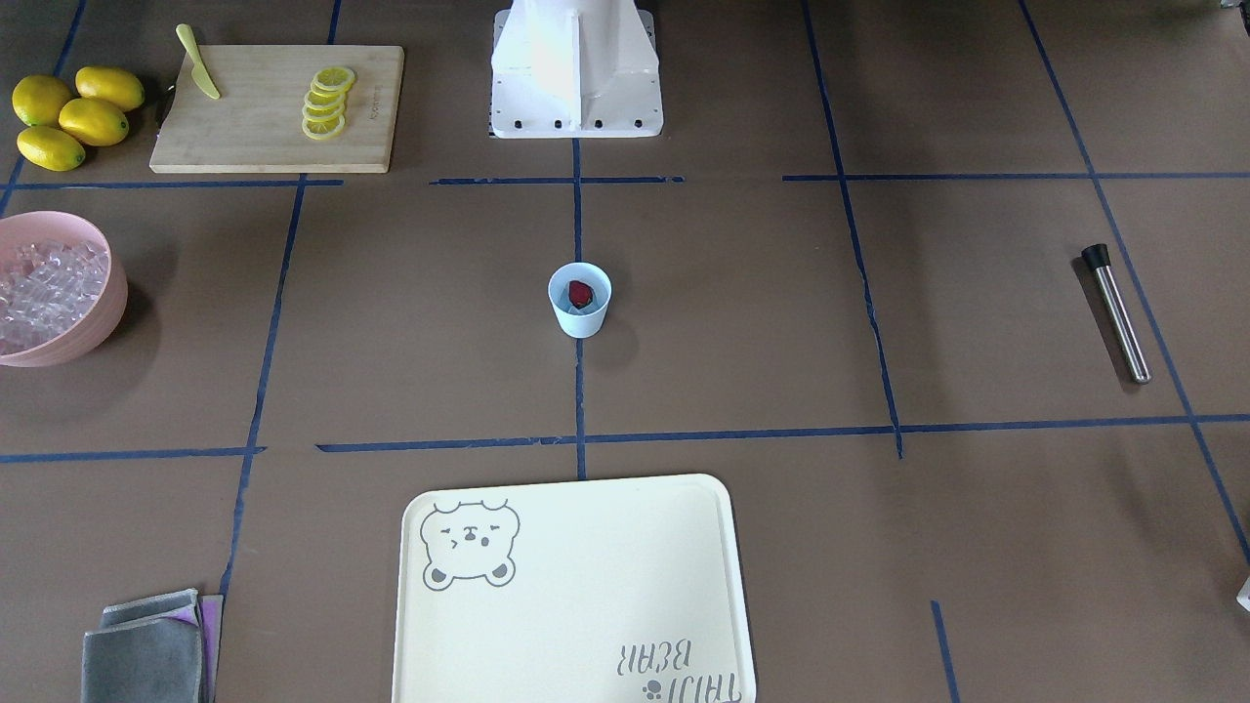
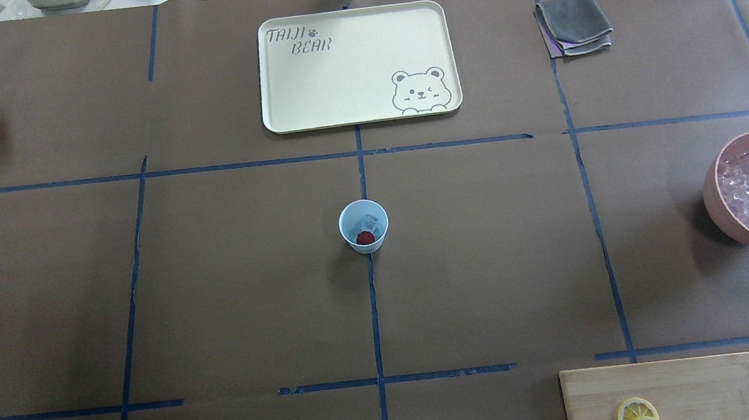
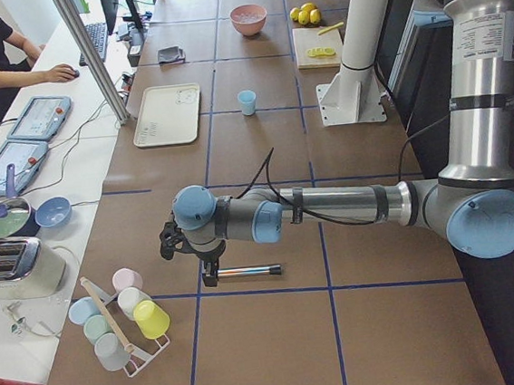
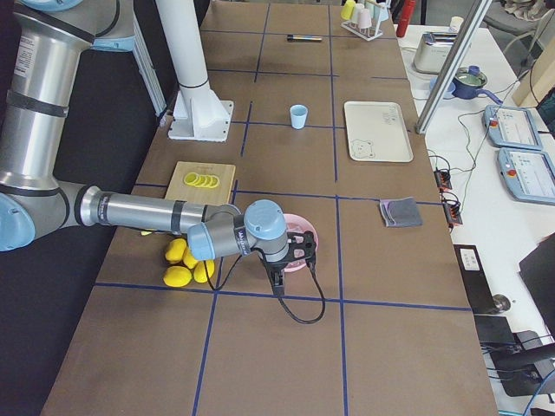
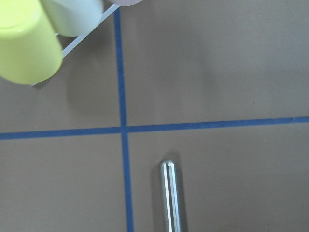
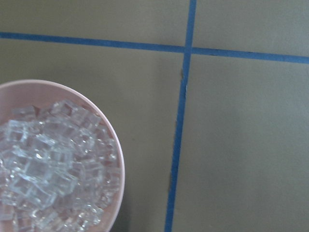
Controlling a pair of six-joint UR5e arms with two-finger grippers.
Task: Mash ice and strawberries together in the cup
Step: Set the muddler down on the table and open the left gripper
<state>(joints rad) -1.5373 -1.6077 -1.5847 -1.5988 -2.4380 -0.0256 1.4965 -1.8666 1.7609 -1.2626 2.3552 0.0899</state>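
We see the cup [image 1: 579, 300] upright at the centre of the surface [image 1: 781, 322], with the strawberry [image 1: 580, 294] and ice [image 2: 367, 222] inside it. From overhead, the tray [image 2: 347, 81] lies at twelve o'clock of the cup and the pink bowl [image 2: 715, 202] at three. The left jaws hang near the muddler [image 3: 251, 270], the right jaws near the bowl. Both pairs are spread.

the cup [image 2: 364, 226] stands alone in the middle, with open brown table all round it and open air above. the tray [image 2: 346, 74] lies far behind it, well apart. the pink bowl [image 2: 717, 191] sits far right and the metal muddler [image 1: 1118, 312] far left. the cutting board [image 2: 698, 378] is near right.
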